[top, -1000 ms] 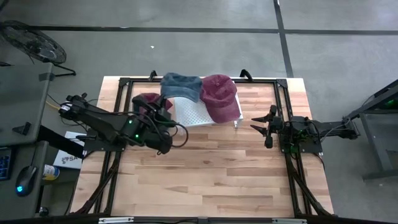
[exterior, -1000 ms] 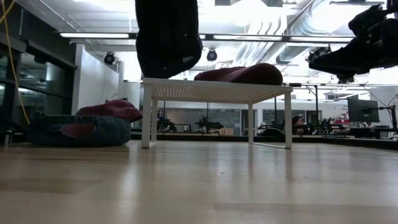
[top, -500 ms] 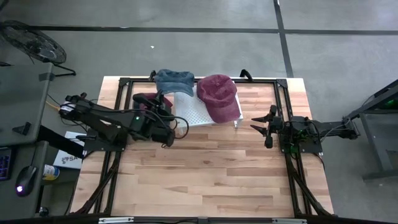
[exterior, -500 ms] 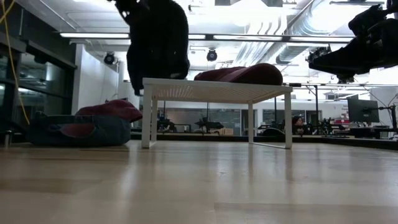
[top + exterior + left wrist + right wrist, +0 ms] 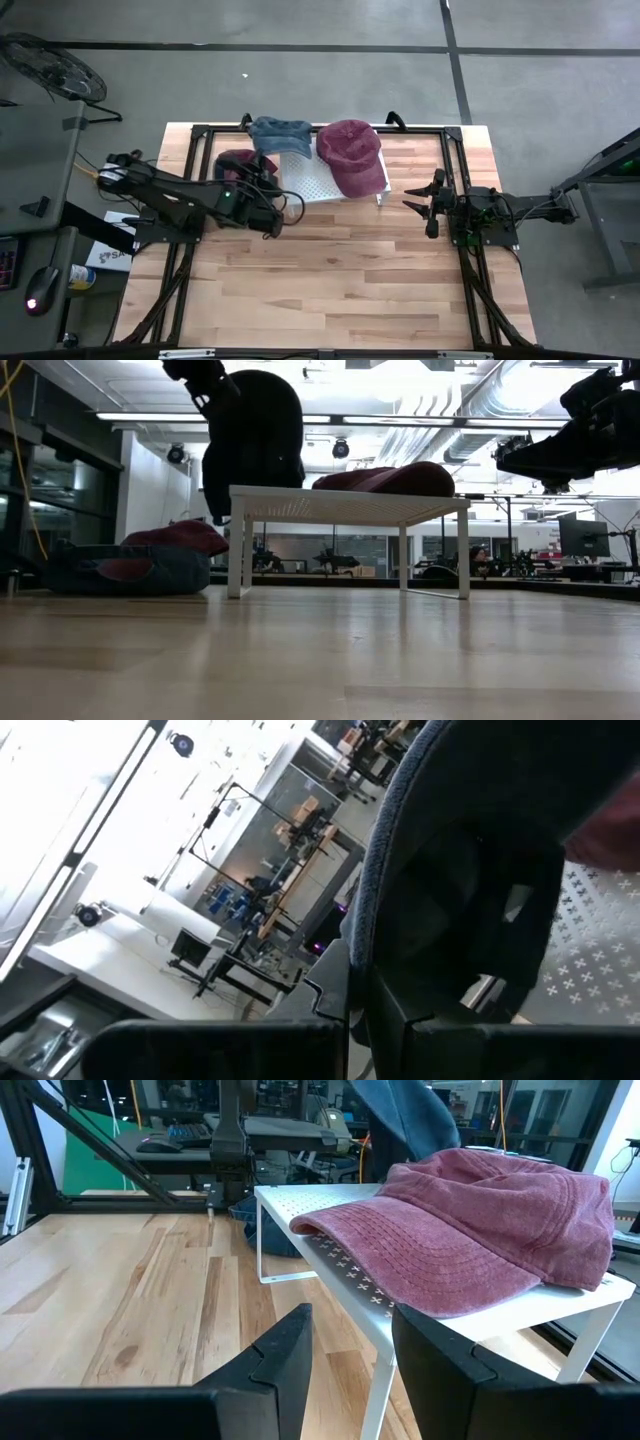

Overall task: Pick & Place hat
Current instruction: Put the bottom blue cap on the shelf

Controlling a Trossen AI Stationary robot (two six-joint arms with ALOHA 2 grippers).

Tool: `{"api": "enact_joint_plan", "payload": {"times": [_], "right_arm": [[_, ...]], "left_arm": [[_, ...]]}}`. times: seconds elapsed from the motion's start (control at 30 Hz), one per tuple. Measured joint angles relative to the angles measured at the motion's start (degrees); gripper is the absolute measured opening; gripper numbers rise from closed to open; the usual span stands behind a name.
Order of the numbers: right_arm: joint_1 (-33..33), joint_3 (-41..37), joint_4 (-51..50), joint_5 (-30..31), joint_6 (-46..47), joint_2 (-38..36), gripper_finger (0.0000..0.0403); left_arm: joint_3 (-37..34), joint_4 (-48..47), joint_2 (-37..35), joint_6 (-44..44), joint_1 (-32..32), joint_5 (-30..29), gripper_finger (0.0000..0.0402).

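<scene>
From above, your left gripper [image 5: 268, 190] is clamped on the blue hat [image 5: 280, 135], held over the white rack's [image 5: 305, 180] far-left corner; the maroon hat [image 5: 350, 152] sits on the rack. Your right gripper [image 5: 420, 203] waits beside it, jaws apart, empty. Low down, the held hat [image 5: 255, 435] hangs dark above the rack [image 5: 345, 505]. Right wrist: maroon hat [image 5: 470, 1220] close ahead.

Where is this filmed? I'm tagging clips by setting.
Probably a robotics lab or workshop: concrete floor, wooden table in a black frame, and workbenches with monitors behind.
</scene>
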Motion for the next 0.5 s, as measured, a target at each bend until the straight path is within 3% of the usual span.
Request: {"api": "enact_joint_plan", "payload": {"times": [0.5], "right_arm": [[0.00, -0.04, 0.40, 0.00, -0.02, 0.44, 0.0133]], "left_arm": [[0.02, 7.79, 12.16, 0.06, 0.00, -0.19, 0.0008]]}}
